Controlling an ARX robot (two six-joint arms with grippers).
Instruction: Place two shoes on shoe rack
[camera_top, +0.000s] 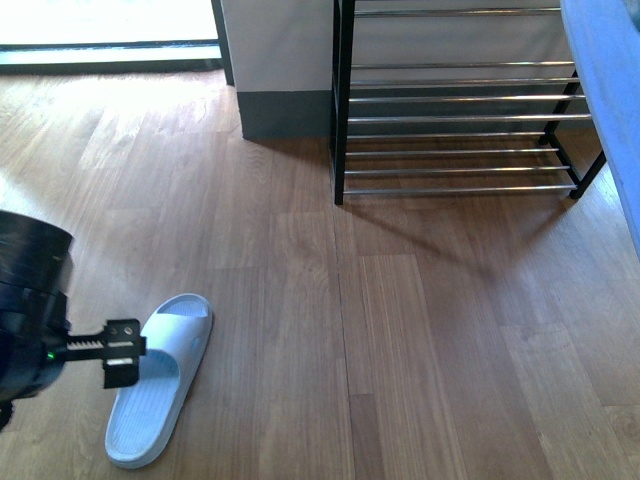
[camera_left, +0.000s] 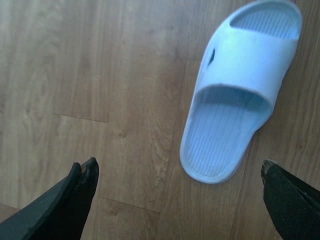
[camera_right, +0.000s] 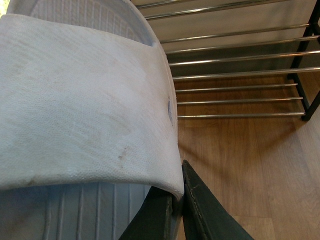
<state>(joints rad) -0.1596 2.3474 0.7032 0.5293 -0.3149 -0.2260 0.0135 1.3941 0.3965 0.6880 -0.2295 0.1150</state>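
Note:
One pale blue foam slide (camera_top: 160, 385) lies sole-down on the wooden floor at the lower left. My left gripper (camera_top: 120, 352) hovers over its left side. In the left wrist view the slide (camera_left: 240, 90) lies ahead of that open gripper (camera_left: 177, 165), whose fingertips (camera_left: 86, 172) stand wide apart with nothing between them. My right gripper (camera_right: 177, 195) is shut on the edge of the strap of a second slide (camera_right: 85, 100), held up in front of the shoe rack (camera_right: 240, 87). The shoe rack (camera_top: 460, 100) stands at the back right, its chrome rods bare.
A white wall column with a grey skirting (camera_top: 285, 70) stands just left of the rack. A glass door sill (camera_top: 110, 55) runs along the back left. A pale blue surface (camera_top: 610, 90) fills the front view's right edge, overlapping the rack's right end.

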